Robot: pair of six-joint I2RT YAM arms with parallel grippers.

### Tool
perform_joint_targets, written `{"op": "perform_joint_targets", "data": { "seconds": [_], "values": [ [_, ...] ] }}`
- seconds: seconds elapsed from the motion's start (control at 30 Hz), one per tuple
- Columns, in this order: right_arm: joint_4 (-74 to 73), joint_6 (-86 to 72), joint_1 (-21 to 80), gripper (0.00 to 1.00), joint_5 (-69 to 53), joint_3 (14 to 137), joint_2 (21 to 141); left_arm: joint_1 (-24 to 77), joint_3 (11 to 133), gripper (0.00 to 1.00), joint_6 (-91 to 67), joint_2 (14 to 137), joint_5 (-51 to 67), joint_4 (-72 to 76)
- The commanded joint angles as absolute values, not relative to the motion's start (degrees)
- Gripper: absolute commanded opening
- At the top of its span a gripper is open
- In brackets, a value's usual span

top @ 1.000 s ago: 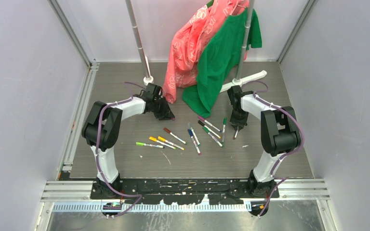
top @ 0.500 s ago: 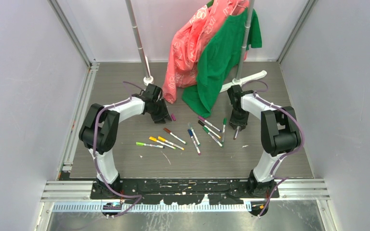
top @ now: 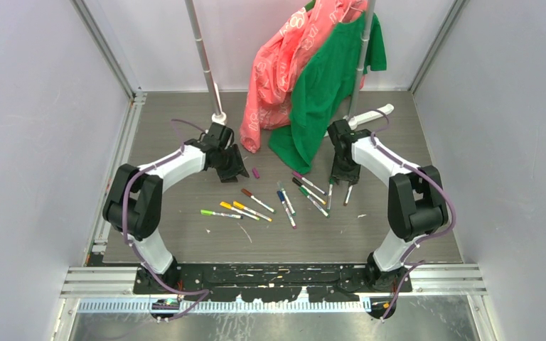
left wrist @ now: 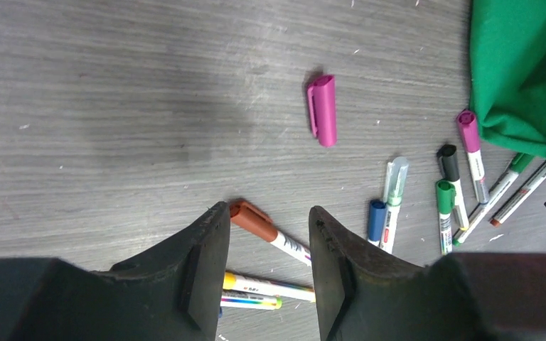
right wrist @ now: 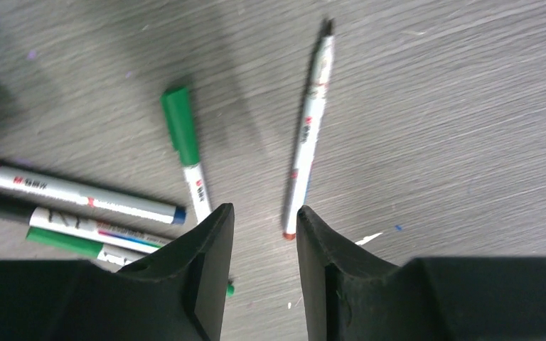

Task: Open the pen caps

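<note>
top: overhead from behind, looking down | wrists: close, facing table (left wrist: 114,106) — shared: pens (top: 259,201)

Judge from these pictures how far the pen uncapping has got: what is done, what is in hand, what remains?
Done: one magenta cap lies loose on the table, and one uncapped pen lies bare-tipped by the right tool. In hand: nothing; the left tool and the right tool both stand open and empty. Left: capped pens, such as the brown-capped pen and the green-capped pen.

Scattered pens (top: 284,200) on grey table (top: 313,234) between both arms, loose magenta cap (top: 255,172) just beside left hand (top: 240,170).
</note>
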State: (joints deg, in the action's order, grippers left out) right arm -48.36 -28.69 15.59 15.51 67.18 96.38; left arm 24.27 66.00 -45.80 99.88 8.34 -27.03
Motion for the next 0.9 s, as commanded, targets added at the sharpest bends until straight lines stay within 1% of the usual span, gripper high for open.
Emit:
{"op": "perform_joint_targets", "data": {
  "seconds": [0.0, 0.23, 0.87],
  "values": [
    [-48.81, -28.93, 19.21, 0.44, 14.86, 67.94, 95.23, 24.35, 63.93, 0.46, -45.61, 96.01, 8.11, -26.9],
    [-47.35, -30.14, 21.82, 0.44, 14.37, 66.21, 96.73, 24.35, 62.63, 0.47, -45.62, 93.67, 8.65, -26.89],
    [-44.24, -32.37, 23.16, 0.44, 12.85, 61.88, 100.68, 23.82, 62.6, 0.47, -45.0, 92.89, 9.02, -26.87]
  ]
}}
